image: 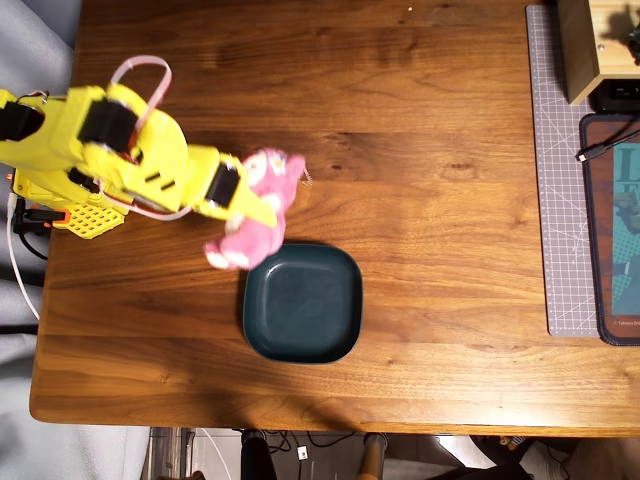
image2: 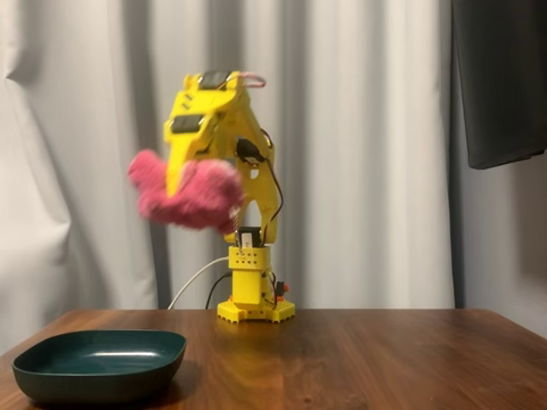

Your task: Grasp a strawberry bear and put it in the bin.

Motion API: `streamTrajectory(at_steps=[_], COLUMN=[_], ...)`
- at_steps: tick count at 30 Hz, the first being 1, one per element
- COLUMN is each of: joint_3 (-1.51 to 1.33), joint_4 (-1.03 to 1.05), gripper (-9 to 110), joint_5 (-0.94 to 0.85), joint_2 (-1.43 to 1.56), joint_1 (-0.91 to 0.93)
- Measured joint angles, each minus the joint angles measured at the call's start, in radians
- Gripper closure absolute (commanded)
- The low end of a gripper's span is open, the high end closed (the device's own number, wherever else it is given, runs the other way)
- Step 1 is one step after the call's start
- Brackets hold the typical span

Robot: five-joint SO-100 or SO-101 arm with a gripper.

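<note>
The pink strawberry bear (image: 256, 212) hangs high in the air, held in my yellow gripper (image: 258, 205), which is shut on it. In the fixed view the strawberry bear (image2: 184, 193) is blurred and sits well above the table, to the right of the bin (image2: 98, 365). The gripper (image2: 184, 184) clamps its middle. In the overhead view the bear overlaps the upper left corner of the dark teal bin (image: 302, 302), which lies on the wooden table with nothing in it.
My yellow arm base (image: 75, 205) stands at the table's left edge in the overhead view, with a white cable beside it. A grey cutting mat (image: 560, 180), a dark pad and a wooden box (image: 590, 45) lie at the right edge.
</note>
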State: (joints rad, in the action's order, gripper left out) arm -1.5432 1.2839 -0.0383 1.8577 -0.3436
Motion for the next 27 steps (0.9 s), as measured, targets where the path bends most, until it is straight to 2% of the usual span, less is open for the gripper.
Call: streamTrajectory(at_steps=[8,20,27], joint_3=[-0.146,-0.141,-0.006], joint_4=[-0.210,-0.331,-0.337], gripper=[101,102,102], joint_5=[-0.037,-0.067,-0.067], joint_2=[0.000,-0.129,-0.298], joint_1=[-0.087,-0.124,-0.176])
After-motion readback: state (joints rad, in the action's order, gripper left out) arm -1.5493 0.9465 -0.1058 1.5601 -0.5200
